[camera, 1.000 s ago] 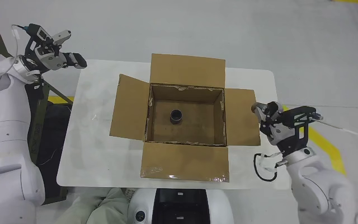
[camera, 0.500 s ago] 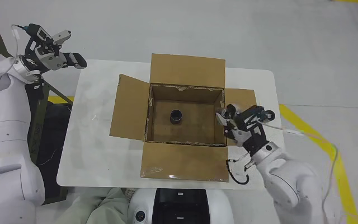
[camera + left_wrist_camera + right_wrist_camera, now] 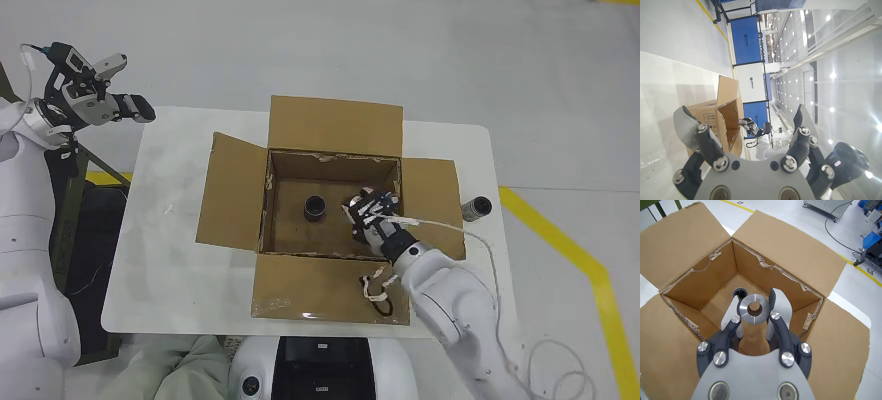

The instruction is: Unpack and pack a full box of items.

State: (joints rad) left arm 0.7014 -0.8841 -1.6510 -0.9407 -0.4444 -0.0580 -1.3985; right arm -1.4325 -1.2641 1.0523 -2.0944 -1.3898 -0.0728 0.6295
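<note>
An open cardboard box [image 3: 234, 190] with all flaps spread stands mid-table. A dark ring-shaped cylinder [image 3: 316, 208] stands on its floor, also visible in the right wrist view [image 3: 740, 292]. My right gripper [image 3: 365, 212] hangs over the right part of the box's inside, shut on a silver metal cylinder [image 3: 754, 309] with a bore through it. My left gripper [image 3: 135, 107] is open and holds nothing, off the table's far left corner. In the left wrist view, the left gripper [image 3: 742, 111] faces the box [image 3: 706, 113] from the side.
Another small dark cylinder [image 3: 477, 207] lies on the white table [image 3: 160, 260] just beyond the box's right flap. A white cable [image 3: 440, 226] trails from the right arm across that flap. Bare tabletop lies left of the box.
My right arm has swung from the table's right edge leftward over the right flap to above the box's inside, carrying the silver cylinder. The left arm has stayed put.
</note>
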